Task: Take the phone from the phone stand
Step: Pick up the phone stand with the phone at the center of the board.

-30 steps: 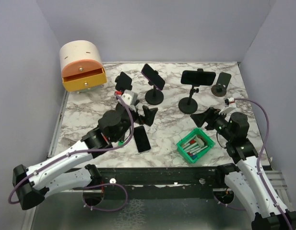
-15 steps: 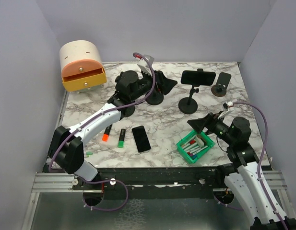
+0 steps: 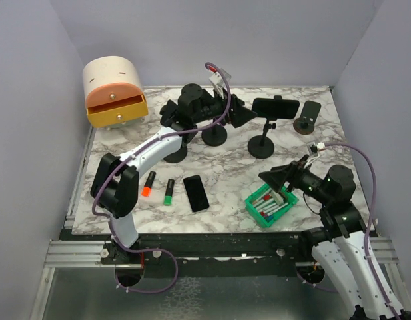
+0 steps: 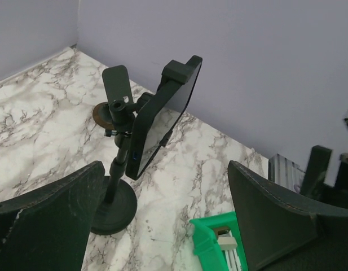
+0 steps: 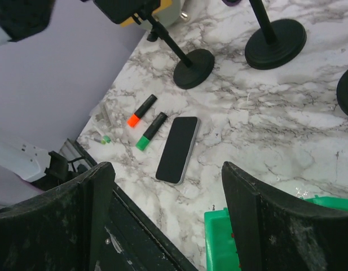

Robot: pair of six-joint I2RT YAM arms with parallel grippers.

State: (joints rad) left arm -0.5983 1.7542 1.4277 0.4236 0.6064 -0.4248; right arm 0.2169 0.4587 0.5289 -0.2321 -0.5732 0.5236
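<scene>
A black phone [image 3: 275, 107] sits sideways in the clamp of a black phone stand [image 3: 262, 147] at the back right. In the left wrist view the phone [image 4: 162, 118] is seen edge-on, tilted on the stand's pole [image 4: 118, 169]. My left gripper [image 3: 242, 115] is open, level with the phone and just left of it, and holds nothing [image 4: 162, 220]. My right gripper [image 3: 275, 179] is open and empty [image 5: 168, 220], hovering over the green bin's [image 3: 272, 203] back edge.
A second phone [image 3: 196, 193] lies flat near the front, beside an orange marker [image 3: 148, 184] and a green marker [image 3: 170, 192]. Other stands [image 3: 215, 137] [image 3: 172, 152] [image 3: 306, 119] stand along the back. A drawer box [image 3: 112, 91] occupies the back-left corner.
My left arm swung from the table's middle up to the back, then rightward toward the clamped phone. My right gripper drifted slightly forward and left over the bin.
</scene>
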